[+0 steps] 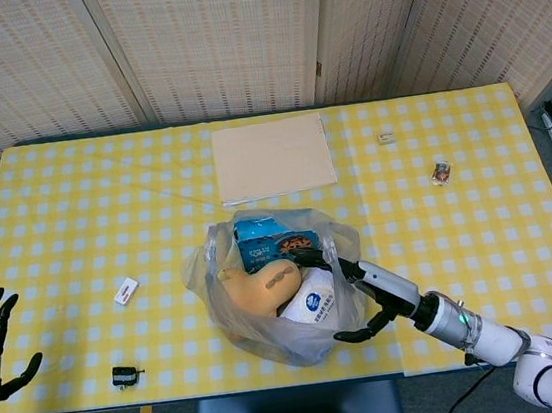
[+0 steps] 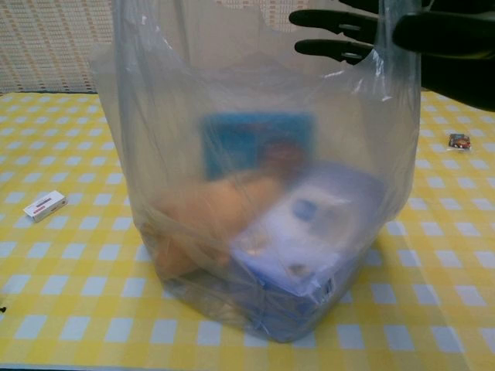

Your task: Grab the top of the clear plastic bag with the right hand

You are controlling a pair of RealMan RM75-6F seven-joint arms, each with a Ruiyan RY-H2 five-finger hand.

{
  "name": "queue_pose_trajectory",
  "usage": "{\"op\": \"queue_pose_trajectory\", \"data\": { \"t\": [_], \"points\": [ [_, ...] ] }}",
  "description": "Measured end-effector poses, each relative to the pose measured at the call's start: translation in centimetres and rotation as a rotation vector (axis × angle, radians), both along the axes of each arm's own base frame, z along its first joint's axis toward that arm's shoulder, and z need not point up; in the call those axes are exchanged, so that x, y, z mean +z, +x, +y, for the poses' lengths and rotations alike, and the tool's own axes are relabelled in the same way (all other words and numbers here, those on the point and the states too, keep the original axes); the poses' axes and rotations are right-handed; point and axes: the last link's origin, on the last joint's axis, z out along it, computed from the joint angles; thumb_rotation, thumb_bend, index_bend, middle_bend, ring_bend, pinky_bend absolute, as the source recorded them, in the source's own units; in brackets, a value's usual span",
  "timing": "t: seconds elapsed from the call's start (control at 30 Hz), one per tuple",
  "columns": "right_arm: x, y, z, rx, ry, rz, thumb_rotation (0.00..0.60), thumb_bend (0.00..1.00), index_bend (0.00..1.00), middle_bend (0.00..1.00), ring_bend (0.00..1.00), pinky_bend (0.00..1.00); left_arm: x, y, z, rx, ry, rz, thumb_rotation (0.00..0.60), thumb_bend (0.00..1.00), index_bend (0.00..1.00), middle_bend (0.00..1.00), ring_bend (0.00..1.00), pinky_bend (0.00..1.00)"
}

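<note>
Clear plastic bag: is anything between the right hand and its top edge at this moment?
Nothing visible does. The right hand is already at the clear plastic bag's top on its right side, its fingers reaching over the rim; they are not closed on it.

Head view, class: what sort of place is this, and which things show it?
Probably an indoor robot test setup, not a home: a table under a yellow checked cloth, woven screen panels behind it, and a robot's right hand reaching into a clear plastic bag of groceries.
</note>
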Motion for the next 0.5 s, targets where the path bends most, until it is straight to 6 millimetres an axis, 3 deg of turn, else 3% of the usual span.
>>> {"op": "queue_pose_trajectory", "data": {
  "t": [0.27, 0.5],
  "points": [
    [-1.2, 3.4, -1.1, 0.021, 0.039, 0.001, 0.6, 0.28, 0.0, 0.0, 0.0, 0.0, 0.4, 0.0, -0.3, -0.009, 0.007, -0.012, 0.6, 0.31, 0.01, 0.0, 0.0, 0.0],
    [-2.2, 5.2, -1.8, 0.018, 0.068, 0.012, 0.6, 0.28, 0.0, 0.0, 0.0, 0.0, 0.8, 0.0, -0.5, -0.015, 0.015, -0.025, 0.6, 0.31, 0.01, 0.0, 0.0, 0.0]
  ]
}}
